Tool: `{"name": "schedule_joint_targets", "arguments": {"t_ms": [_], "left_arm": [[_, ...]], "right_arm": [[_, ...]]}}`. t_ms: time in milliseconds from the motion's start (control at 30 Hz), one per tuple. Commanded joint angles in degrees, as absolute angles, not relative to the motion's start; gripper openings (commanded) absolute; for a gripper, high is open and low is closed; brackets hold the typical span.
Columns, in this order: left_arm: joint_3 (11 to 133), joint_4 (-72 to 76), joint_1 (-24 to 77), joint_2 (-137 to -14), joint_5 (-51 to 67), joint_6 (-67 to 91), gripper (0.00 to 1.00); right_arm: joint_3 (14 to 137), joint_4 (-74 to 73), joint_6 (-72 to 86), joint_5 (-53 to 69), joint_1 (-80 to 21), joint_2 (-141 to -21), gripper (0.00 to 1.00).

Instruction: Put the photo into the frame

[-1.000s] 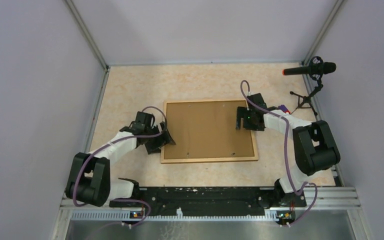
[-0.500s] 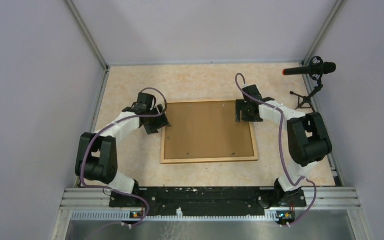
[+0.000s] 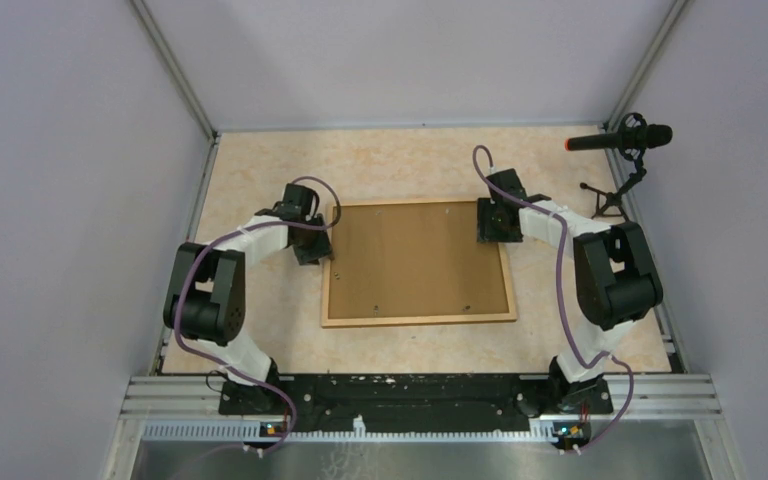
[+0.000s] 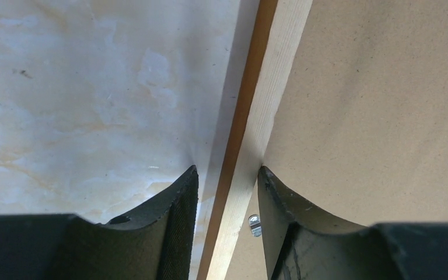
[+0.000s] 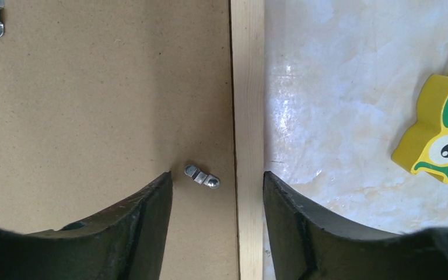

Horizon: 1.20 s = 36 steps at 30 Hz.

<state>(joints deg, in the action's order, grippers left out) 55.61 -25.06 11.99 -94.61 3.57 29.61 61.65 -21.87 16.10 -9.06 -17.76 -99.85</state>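
- Top view: the frame [image 3: 418, 318] lies flat mid-table, back up, w/ brown backing board [image 3: 415, 260] filling it. The photo isn't visible; can't tell if it's under the board. The left gripper [image 3: 312, 245] sits at the far-left rail and the right gripper [image 3: 490, 222] at the far-right rail.
- Left wrist view: left gripper [image 4: 227, 170] is spread, straddling the rail [image 4: 268, 87]. Inner finger is about touching the rail, outer one has a gap. A metal clip [image 4: 255, 224] sits by the inner finger. Prob. next: pinch the rail, so centre first and keep the pad off the clip.
- Right wrist view: right gripper [image 5: 217, 175] is also spread over the rail [image 5: 247, 87], w/ a clip [image 5: 202, 175] btwn the inner finger and the wood. Closing here may trap the clip, so shift along the rail. Close both sides together and lift level. The yellow toy [image 5: 443, 134] is nearby on the table [image 5: 338, 87].
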Motion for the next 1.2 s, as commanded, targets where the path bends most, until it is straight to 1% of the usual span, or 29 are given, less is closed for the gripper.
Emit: {"name": "schedule_joint_targets", "arguments": {"t_ms": [0, 67, 233, 300, 333, 367, 400, 433, 567, 667, 767, 867, 1000, 1067, 1100, 1167], "left_arm": [[55.9, -24.2, 11.9, -96.7, 3.3, 28.0, 0.45], [55.8, -24.2, 11.9, -97.1, 3.4, 28.2, 0.44], [56.0, -25.9, 11.8, -98.5, 3.2, 29.5, 0.45], [56.2, -26.3, 11.8, -98.9, 3.3, 29.9, 0.45], [56.2, -26.4, 11.8, -99.0, 3.4, 30.1, 0.45], [56.1, -26.3, 11.8, -98.9, 3.5, 30.3, 0.45], [56.0, -26.3, 11.7, -98.9, 3.7, 30.4, 0.46], [55.8, -26.4, 11.7, -99.0, 3.7, 30.6, 0.46], [55.1, -26.3, 11.7, -99.0, 4.8, 31.3, 0.47], [54.4, -26.1, 11.7, -98.7, 5.4, 32.0, 0.48], [53.7, -26.0, 11.6, -98.5, 5.7, 32.5, 0.49], [53.3, -25.9, 11.6, -98.3, 5.9, 32.8, 0.49], [53.3, -25.4, 11.2, -97.9, 6.3, 32.5, 0.5], [53.3, -25.2, 10.9, -97.7, 6.6, 32.2, 0.5], [53.3, -25.2, 10.7, -97.6, 6.8, 32.1, 0.5], [53.1, -25.2, 10.6, -97.4, 7.1, 32.1, 0.5]], "right_arm": [[62.8, -20.3, 16.4, -10.4, -16.8, -101.4, 0.54], [63.0, -20.2, 17.4, -10.5, -16.6, -102.0, 0.47], [62.5, -20.3, 20.1, -11.4, -16.6, -102.6, 0.41], [61.8, -19.9, 21.6, -11.4, -16.6, -102.4, 0.36], [61.3, -19.5, 22.6, -10.7, -16.6, -102.4, 0.3], [61.2, -19.4, 24.2, -10.4, -16.6, -102.6, 0.18], [61.6, -20.2, 26.5, -11.0, -16.6, -103.2, 0.04], [62.3, -21.2, 28.7, -11.0, -16.6, -104.0, 0.0], [64.8, -24.4, 38.1, -11.2, -17.0, -106.5, 0.0], [64.3, -24.6, 45.8, -11.8, -17.1, -105.9, 0.0], [64.0, -26.5, 53.6, -16.2, -17.7, -104.4, 0.0], [65.4, -28.6, 55.9, -21.1, -18.9, -103.9, 0.0], [68.2, -26.7, 46.8, -19.8, -19.2, -104.2, 0.0], [70.2, -27.5, 42.1, -19.6, -19.2, -103.8, 0.08], [70.4, -27.0, 39.5, -18.9, -19.2, -103.1, 0.18], [67.5, -21.9, 34.2, -13.8, -19.1, -100.2, 0.51]]}}
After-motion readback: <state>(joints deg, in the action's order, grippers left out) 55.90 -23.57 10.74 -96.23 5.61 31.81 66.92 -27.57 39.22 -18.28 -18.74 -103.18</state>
